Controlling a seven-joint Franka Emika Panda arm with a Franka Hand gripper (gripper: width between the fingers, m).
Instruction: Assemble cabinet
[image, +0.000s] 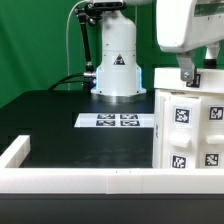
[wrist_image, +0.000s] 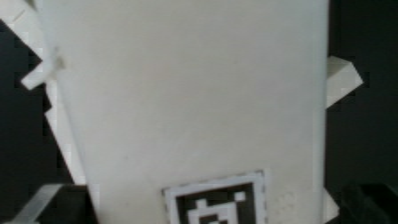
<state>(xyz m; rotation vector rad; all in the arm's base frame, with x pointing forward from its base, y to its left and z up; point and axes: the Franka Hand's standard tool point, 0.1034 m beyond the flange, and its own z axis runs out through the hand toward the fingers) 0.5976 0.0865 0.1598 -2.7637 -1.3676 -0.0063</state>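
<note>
The cabinet (image: 190, 125) is a large white box with black-and-white tags on its front, standing at the exterior view's right on the black table. My gripper (image: 188, 78) comes down from above onto its top edge. In the wrist view the cabinet (wrist_image: 187, 100) fills the picture as a white panel with one tag at its near end. It lies between the two dark fingers (wrist_image: 39, 206) of the gripper (wrist_image: 210, 215), which are closing on its two sides. No small loose white blocks show.
The marker board (image: 118, 121) lies flat in front of the robot's white base (image: 117, 70). A long low white rail (image: 90, 180) edges the table's front and turns up at the left (image: 18, 150). Black cables hang behind the base.
</note>
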